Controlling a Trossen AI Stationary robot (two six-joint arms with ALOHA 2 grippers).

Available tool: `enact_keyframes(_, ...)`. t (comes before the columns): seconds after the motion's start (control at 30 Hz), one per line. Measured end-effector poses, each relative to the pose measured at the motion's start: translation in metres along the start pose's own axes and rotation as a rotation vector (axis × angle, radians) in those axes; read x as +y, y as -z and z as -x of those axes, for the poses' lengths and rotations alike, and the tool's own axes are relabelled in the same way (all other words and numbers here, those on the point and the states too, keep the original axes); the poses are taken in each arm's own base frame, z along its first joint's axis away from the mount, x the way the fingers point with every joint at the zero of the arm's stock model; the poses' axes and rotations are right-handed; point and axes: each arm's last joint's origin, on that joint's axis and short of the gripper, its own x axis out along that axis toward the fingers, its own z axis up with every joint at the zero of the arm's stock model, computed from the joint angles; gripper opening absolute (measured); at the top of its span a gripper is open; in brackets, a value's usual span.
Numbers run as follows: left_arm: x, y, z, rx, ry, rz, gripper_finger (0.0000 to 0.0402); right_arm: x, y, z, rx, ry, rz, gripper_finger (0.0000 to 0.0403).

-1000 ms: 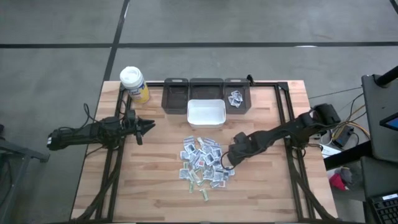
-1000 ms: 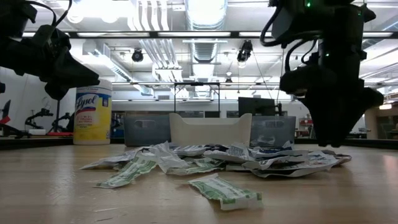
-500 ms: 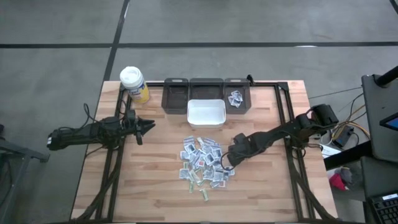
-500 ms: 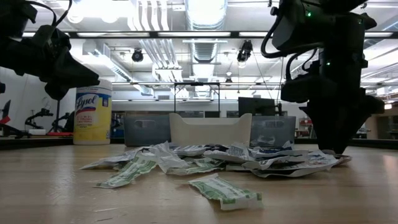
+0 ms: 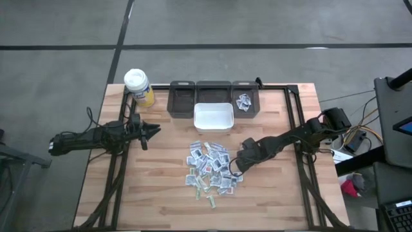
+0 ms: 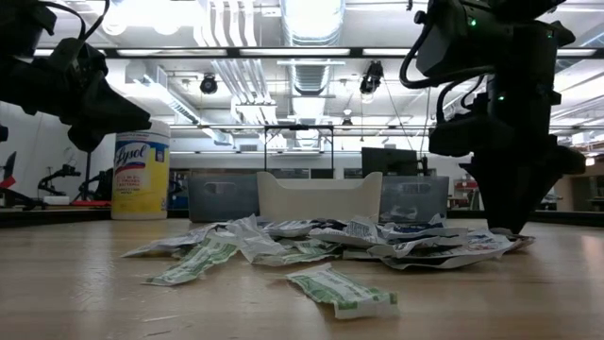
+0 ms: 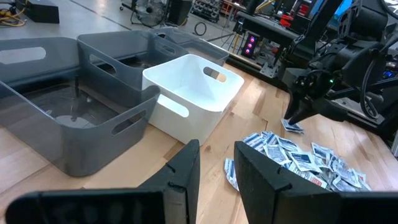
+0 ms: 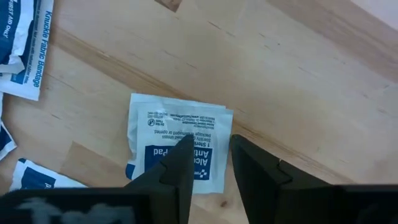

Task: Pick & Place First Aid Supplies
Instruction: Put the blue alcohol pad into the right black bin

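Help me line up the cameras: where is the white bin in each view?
High: white bin center, in front of the gray bins.
Low: middle, behind the packets.
Left wrist: center.
Right wrist: not in view.
Shared landmark: the packets.

The right gripper [image 8: 208, 163] hangs over a white alcohol pad packet [image 8: 176, 142] on the wooden table [image 8: 298, 93], fingers slightly apart, more packets [image 8: 25, 43] lying nearby.
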Motion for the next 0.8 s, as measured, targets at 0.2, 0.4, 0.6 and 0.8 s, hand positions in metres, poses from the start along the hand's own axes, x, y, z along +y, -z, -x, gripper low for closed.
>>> enact_keyframes(0.2, 0.0, 0.0, 0.0, 0.0, 0.0, 0.0, 0.0094, 0.0006, -0.0002, 0.0, -0.002, -0.006, 0.0, 0.0056)
enact_keyframes(0.4, -0.0001, -0.0001, 0.0, 0.0, 0.001, 0.0, 0.0094, 0.0006, -0.0002, 0.0, -0.002, -0.007, 0.0, 0.0037)
enact_keyframes(0.6, 0.0, 0.0, 0.0, 0.0, 0.001, 0.0, 0.0094, 0.0001, -0.0002, 0.0015, -0.002, -0.009, 0.0, 0.0036)
enact_keyframes(0.8, 0.0, 0.0, 0.0, 0.0, 0.001, 0.0, 0.0094, -0.0019, 0.0003, 0.0068, 0.004, -0.017, 0.001, 0.0034)
